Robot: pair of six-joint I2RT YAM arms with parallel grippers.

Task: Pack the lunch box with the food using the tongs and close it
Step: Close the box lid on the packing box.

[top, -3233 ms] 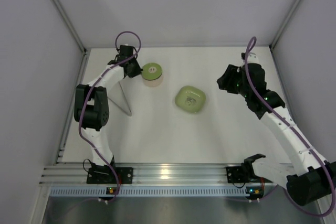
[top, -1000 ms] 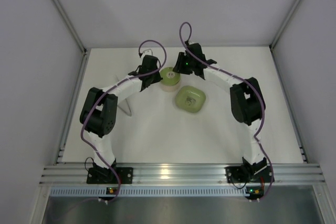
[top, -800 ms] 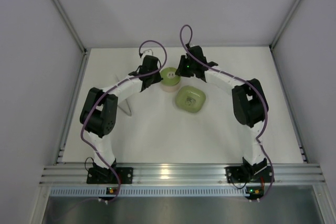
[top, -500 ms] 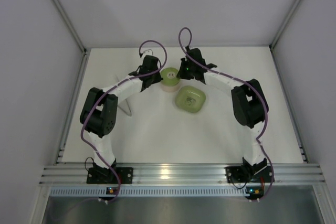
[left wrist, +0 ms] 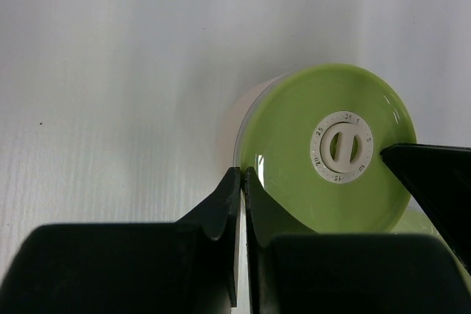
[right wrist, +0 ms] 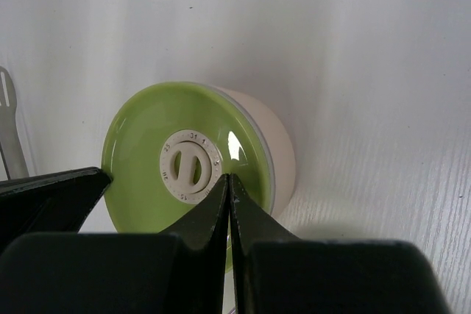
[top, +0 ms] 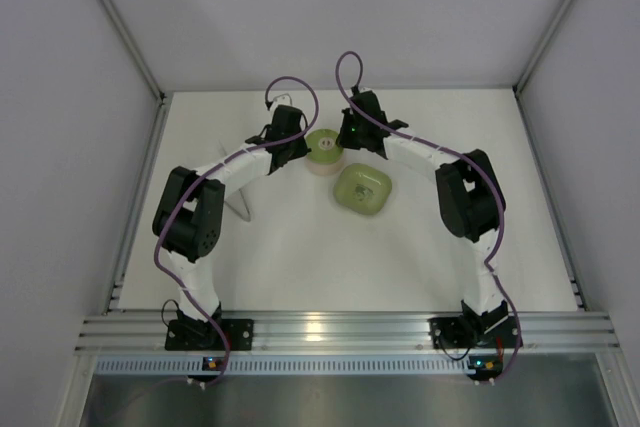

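The lunch box (top: 322,161) stands at the back middle of the table with its light-green lid (top: 321,144) on. My left gripper (top: 298,148) is shut, its tips (left wrist: 243,175) at the lid's (left wrist: 294,130) left rim with the thin edge between them. My right gripper (top: 345,141) is shut too, and its tips (right wrist: 229,179) rest on the lid (right wrist: 140,145) beside the white centre mark (right wrist: 190,165). The tongs (top: 240,209) lie on the table left of the box, partly under my left arm. No food shows.
A green rounded-square dish (top: 362,188) sits just right of and nearer than the lunch box. White walls close the table at the back and on both sides. One end of the tongs (right wrist: 9,126) reaches the right wrist view's left edge.
My right gripper has closed and slid a little left onto the lid. Earlier it swung in from the far right, and the lunch box moved right. The left gripper stayed put over the last second.
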